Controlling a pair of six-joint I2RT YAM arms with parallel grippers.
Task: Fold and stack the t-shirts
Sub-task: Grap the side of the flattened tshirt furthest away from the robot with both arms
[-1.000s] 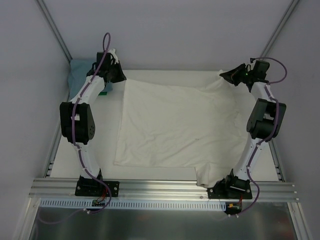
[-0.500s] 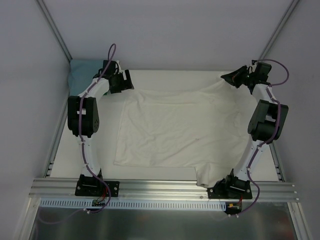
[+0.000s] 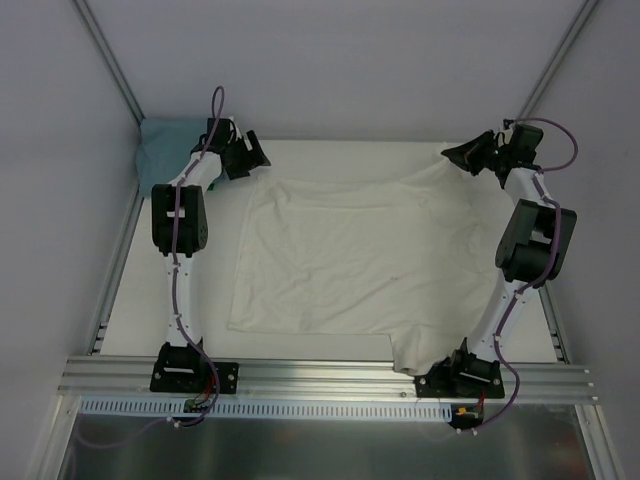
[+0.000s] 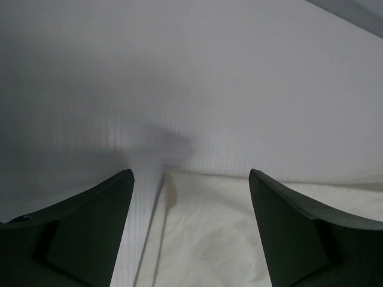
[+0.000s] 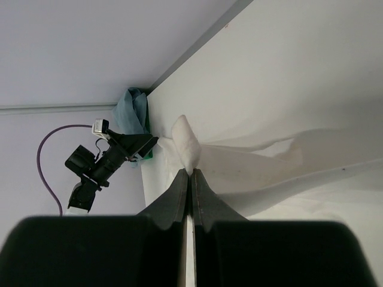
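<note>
A cream t-shirt (image 3: 345,255) lies spread across the white table (image 3: 330,150). Its far right corner is pinched in my shut right gripper (image 3: 452,155) and lifted off the surface. The right wrist view shows that corner (image 5: 187,140) bunched between the closed fingertips of the right gripper (image 5: 191,173). My left gripper (image 3: 250,155) hovers open just beyond the shirt's far left corner, holding nothing. In the left wrist view the left gripper (image 4: 191,174) has wide-set fingers (image 4: 90,233), with the cream cloth (image 4: 209,239) flat below them. A teal-blue t-shirt (image 3: 162,150) sits crumpled in the far left corner.
Grey walls close in the table at the back and both sides. Slanted frame posts (image 3: 110,70) rise at the far corners. An aluminium rail (image 3: 330,375) carrying both arm bases runs along the near edge. A small green object (image 5: 147,156) lies beside the teal shirt.
My left gripper has opened and let go of the cream shirt's far left corner, which now lies flat. The left arm shifted slightly right. The right gripper keeps its hold.
</note>
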